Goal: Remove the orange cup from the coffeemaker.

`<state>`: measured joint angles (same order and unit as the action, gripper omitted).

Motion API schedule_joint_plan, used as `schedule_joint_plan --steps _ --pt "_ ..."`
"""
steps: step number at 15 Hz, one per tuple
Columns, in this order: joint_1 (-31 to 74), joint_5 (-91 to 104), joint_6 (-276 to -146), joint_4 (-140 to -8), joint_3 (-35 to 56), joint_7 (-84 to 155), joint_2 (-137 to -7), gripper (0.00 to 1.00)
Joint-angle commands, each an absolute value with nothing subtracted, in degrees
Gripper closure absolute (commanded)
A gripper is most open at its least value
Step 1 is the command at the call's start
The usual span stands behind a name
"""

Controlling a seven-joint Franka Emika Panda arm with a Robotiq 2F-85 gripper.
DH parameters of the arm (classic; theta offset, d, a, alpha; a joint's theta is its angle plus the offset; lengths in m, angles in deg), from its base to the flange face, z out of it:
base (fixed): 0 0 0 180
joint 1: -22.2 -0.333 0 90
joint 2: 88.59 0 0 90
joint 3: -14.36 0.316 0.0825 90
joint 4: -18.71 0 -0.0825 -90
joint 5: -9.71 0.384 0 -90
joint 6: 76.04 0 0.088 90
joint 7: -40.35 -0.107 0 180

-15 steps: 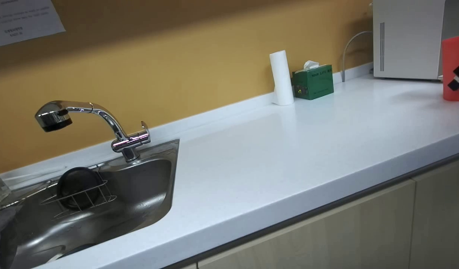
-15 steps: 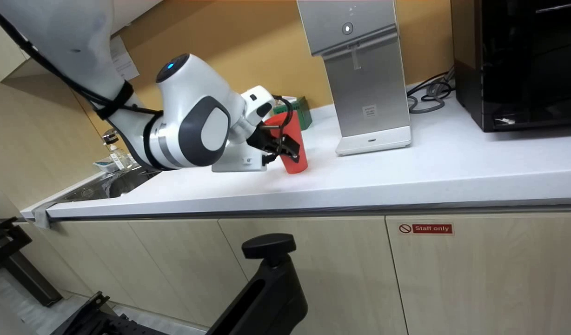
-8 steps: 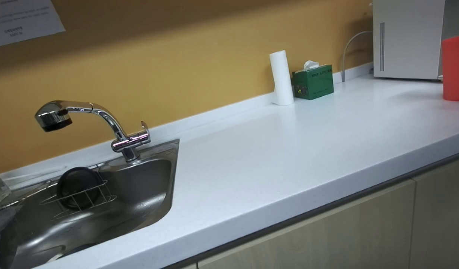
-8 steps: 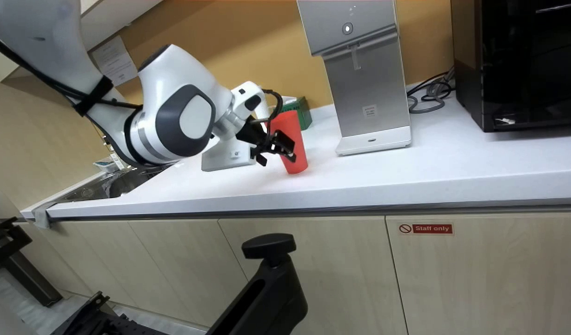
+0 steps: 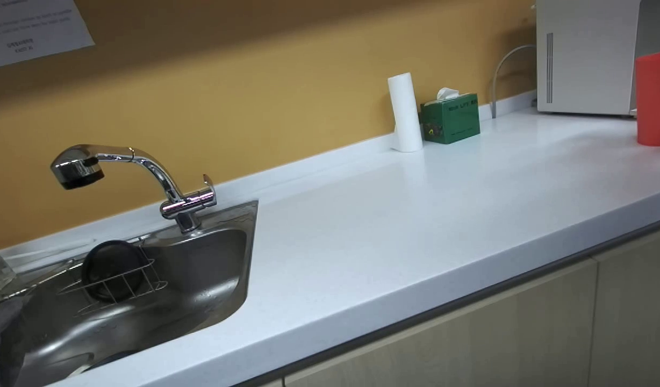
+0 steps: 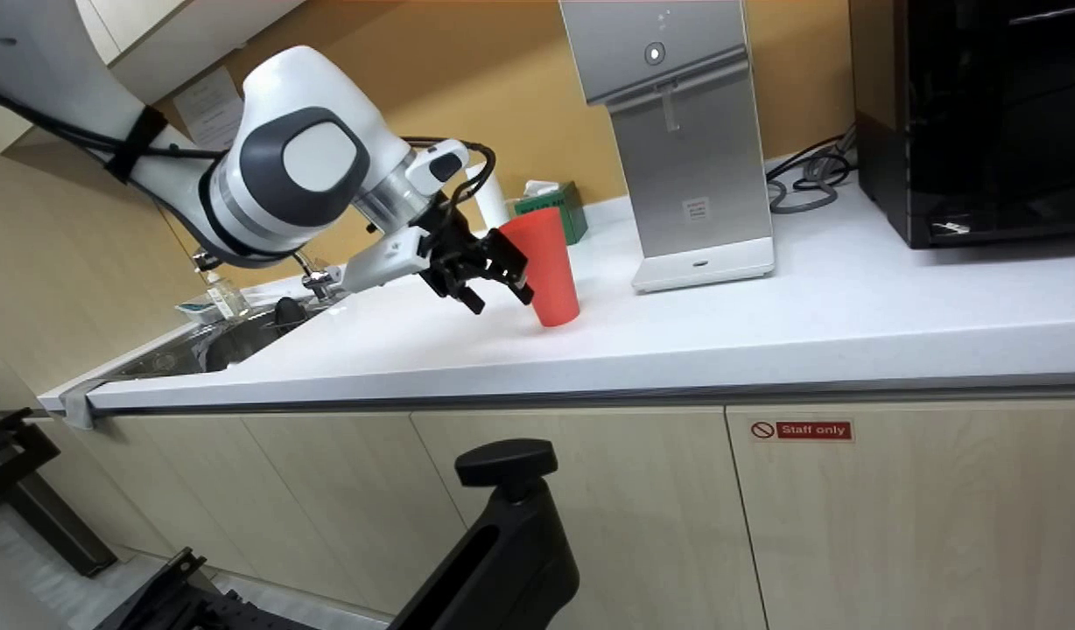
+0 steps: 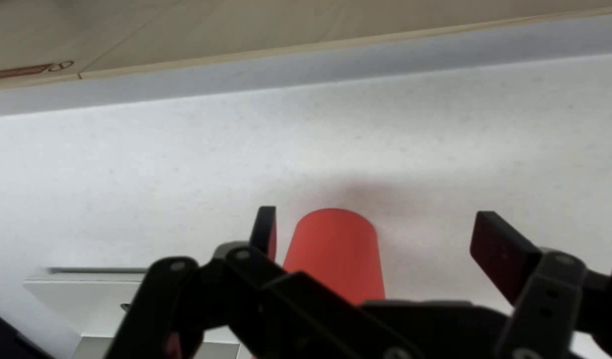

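Note:
The orange cup (image 6: 551, 271) stands upright on the counter, apart from the coffeemaker (image 6: 695, 184), on the sink side of it. In an exterior view the cup (image 5: 655, 102) is cut off by the right edge, with the coffeemaker's side (image 5: 588, 59) behind. My gripper (image 6: 502, 299) is open beside the cup; one finger overlaps the cup's edge. In the wrist view the cup (image 7: 336, 249) shows between the spread fingers of the gripper (image 7: 373, 224), nearer the left finger. Gaps show on both sides of it. Its upper part is hidden by the gripper. The coffeemaker's base (image 7: 86, 294) shows lower left.
A green tissue box (image 5: 451, 118) and a white paper roll (image 5: 405, 113) stand by the wall. The steel sink (image 5: 252, 242) with its faucet (image 5: 185, 204) is further along. A black appliance (image 6: 984, 122) and cables (image 6: 818, 175) stand past the coffeemaker. The counter's front edge (image 6: 590, 372) is near.
The arm and gripper have moved back from the cup toward the sink and tilted. The finger that crossed the cup is now almost out of an exterior view. The cup has stayed in place.

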<state>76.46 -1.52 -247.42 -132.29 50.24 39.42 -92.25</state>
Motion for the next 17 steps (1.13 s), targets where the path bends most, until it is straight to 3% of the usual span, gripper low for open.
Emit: schedule_joint_plan --steps 1,4,5,10,17 --pt "70.52 14.93 -236.17 -131.04 48.22 46.79 -101.41 0.0" --pt "66.95 24.94 -227.69 -130.25 43.78 51.85 -110.74 0.0" --pt "60.12 21.21 -225.26 -130.21 35.33 49.4 -112.12 0.0" --pt "46.95 12.73 -222.49 -130.16 19.27 45.99 -114.07 0.0" --pt "44.11 10.89 -223.08 -130.38 16.94 45.11 -112.62 0.0"
